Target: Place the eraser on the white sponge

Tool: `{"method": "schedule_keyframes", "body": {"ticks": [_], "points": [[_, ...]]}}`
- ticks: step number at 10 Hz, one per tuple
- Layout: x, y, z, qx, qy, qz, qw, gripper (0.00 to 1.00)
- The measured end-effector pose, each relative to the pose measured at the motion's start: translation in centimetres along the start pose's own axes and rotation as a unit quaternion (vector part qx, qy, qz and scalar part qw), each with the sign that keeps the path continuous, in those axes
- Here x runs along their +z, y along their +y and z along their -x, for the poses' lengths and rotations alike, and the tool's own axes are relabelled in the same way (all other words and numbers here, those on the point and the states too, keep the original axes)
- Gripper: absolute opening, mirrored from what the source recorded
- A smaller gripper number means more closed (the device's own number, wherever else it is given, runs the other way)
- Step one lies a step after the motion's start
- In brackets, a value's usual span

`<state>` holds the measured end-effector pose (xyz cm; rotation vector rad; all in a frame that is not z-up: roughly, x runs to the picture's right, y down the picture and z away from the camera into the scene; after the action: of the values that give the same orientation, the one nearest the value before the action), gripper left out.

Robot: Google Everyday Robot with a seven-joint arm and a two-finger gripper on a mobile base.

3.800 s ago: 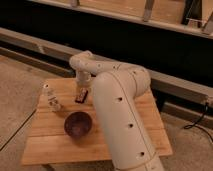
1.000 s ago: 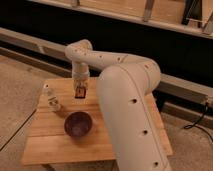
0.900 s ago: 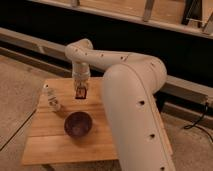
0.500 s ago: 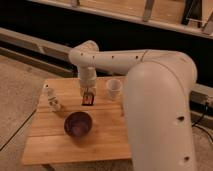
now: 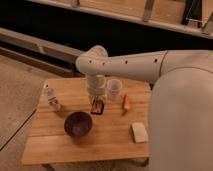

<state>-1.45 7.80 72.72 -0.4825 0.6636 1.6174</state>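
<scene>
Tool [image 5: 97, 101] clamps the eraser [image 5: 97, 107] from above, beside the cup [image 5: 114, 90], seemingly just off the surface [image 5: 55, 145] (ready to carry). The white sponge [image 5: 139, 132] lies well apart.

Bearing, on the wooden table [image 5: 55, 147]: small bottle [image 5: 52, 99] left, purple bowl [image 5: 78, 124] near centre, white sponge [image 5: 139, 132] near right, white cup [image 5: 114, 90] and orange carrot piece [image 5: 127, 102] farther back. Hovering over the middle: gripper [image 5: 96, 102] clasping eraser [image 5: 97, 107].

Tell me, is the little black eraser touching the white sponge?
Apart. The camera view shows the eraser gripped in the end effector over the middle of the table, with bare wood separating it from the white sponge near the front edge.
</scene>
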Motion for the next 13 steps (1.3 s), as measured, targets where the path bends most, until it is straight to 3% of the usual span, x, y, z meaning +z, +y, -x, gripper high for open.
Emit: {"method": "schedule_keyframes", "body": {"ticks": [4,9,13], "points": [[1.2,-3.9,-2.1,0.057,0.010,-0.010,0.9983,0.00],[4.0,-7.1,-3.6,0.113,0.008,0.013,0.9935,0.00],[5.9,-9.7,-6.1,0.149,0.009,0.016,0.9887,0.00]]}}
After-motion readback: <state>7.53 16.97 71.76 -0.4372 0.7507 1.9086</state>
